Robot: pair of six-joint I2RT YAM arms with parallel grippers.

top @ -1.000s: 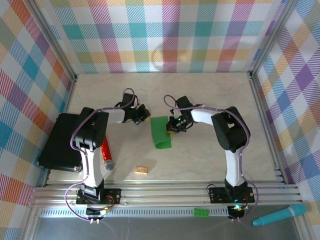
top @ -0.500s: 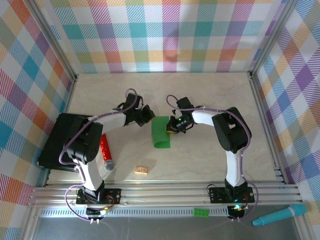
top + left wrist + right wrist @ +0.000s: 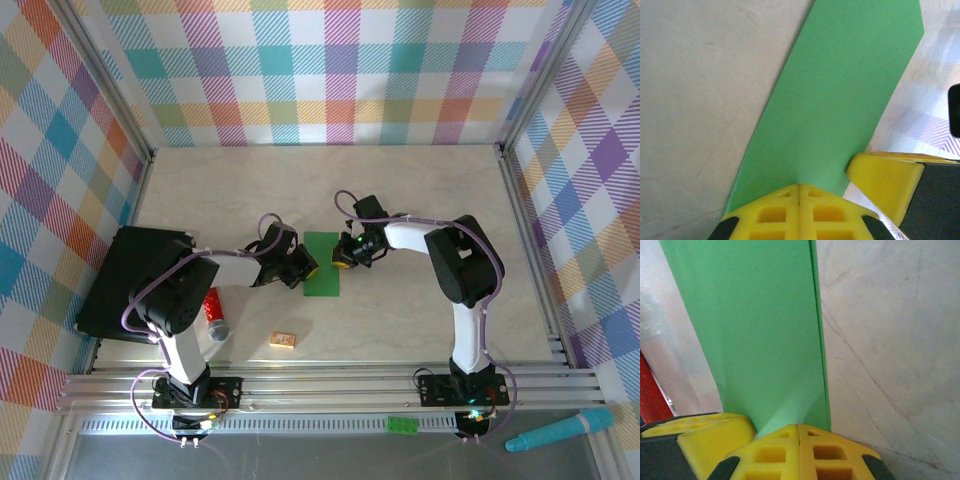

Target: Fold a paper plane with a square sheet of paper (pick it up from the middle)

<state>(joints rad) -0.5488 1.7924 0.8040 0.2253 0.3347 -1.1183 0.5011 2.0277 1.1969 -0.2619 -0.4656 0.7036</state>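
Presently, the green sheet of paper [image 3: 322, 265] is seen lying flat near the middle of the surface [image 3: 420, 200]. It is folded into a long strip that runs from 12 o'clock to 6 o'clock in the top view. In the right wrist view a doubled edge is made out along one long side, where two layers lie one on the other.

The left hand [image 3: 303, 268] is placed at the strip's 9 o'clock edge. Its yellow fingers [image 3: 775, 215] are shut flat against each other and their tips are set on the paper. The right hand [image 3: 345, 256] is set at the 3 o'clock edge, somewhat nearer 12 o'clock than the left one. Its fingers [image 3: 825, 455] are likewise closed together, tips down on the paper. Whether any paper is caught between either pair of fingers cannot be told. The two hands are found close together across the strip's width, and in each wrist view the other hand's yellow finger is seen just beside.

Well apart at 9 o'clock from the paper, a black case [image 3: 130, 285] is seen at the surface's edge, with a red tube [image 3: 212, 308] near it. A small wooden block [image 3: 283, 340] lies at about 7 o'clock from the strip. By the near rail, a tiny green brick [image 3: 403, 424] and a teal pen [image 3: 560, 430] are seen.
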